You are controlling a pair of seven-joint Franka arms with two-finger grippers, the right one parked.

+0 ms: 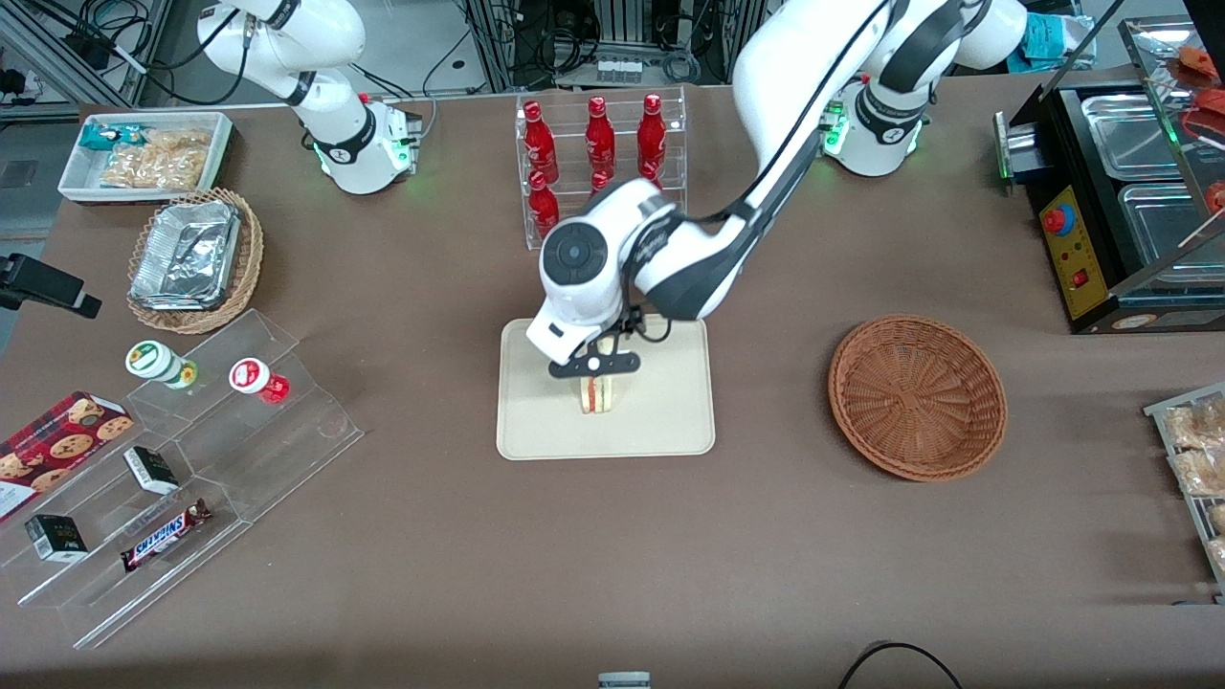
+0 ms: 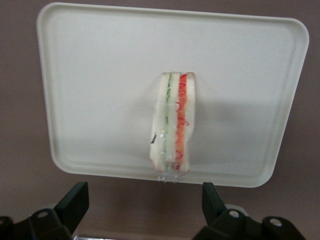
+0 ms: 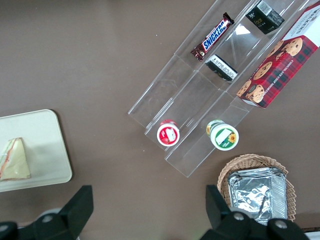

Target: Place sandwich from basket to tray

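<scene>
**Sandwich on the tray, gripper open above it**

The gripper (image 1: 595, 368) hangs directly over the sandwich (image 1: 597, 393), its fingers (image 2: 74, 201) spread wide and touching nothing. Below it the sandwich stands on edge on the tray (image 1: 670, 421), layered cut side up. A clear rack of red bottles (image 1: 599, 144) stands farther from the front camera than the gripper, with the arm passing above the table between them. The basket (image 1: 917, 397) sits well apart, toward the working arm's end, holding nothing.
</scene>
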